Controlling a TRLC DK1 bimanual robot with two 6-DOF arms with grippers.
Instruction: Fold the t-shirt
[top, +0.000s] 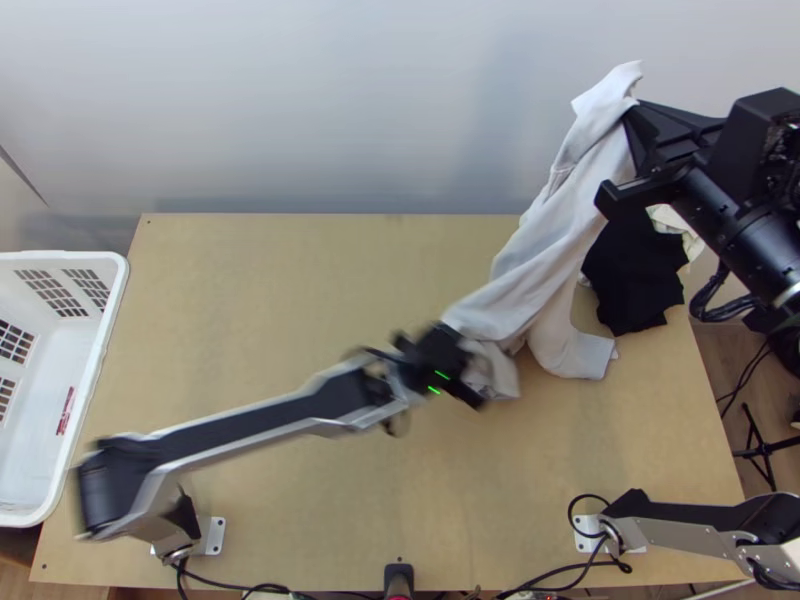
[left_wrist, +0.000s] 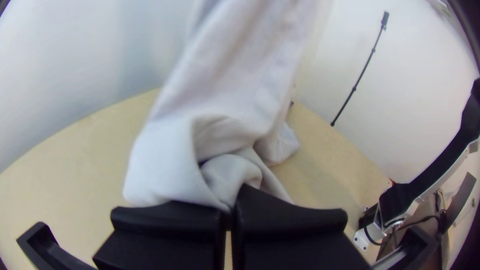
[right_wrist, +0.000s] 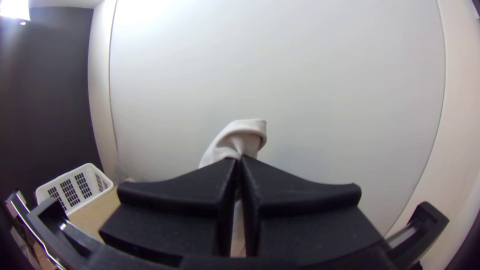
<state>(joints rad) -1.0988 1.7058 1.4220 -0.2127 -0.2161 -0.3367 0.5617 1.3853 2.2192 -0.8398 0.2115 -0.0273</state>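
Observation:
A white t-shirt (top: 545, 240) hangs bunched and stretched on a slant between both grippers in the top view, its lower folds near the table. My left gripper (top: 455, 370) is at its lower end, over the table's middle. High at the upper right, my right gripper (top: 632, 115) pinches the other end, with a flap of cloth standing past the fingertips. In the left wrist view the left gripper (left_wrist: 230, 200) is shut on gathered folds of the shirt (left_wrist: 235, 90). The right wrist view has the right gripper (right_wrist: 239, 160) closed on a tuft of shirt (right_wrist: 242, 132).
Black cloth (top: 635, 270) lies at the table's back right, with a cream cloth (top: 675, 228) beside it. A white basket (top: 115, 290) stands at the left edge. The wooden table (top: 270, 300) has bare surface left of the shirt.

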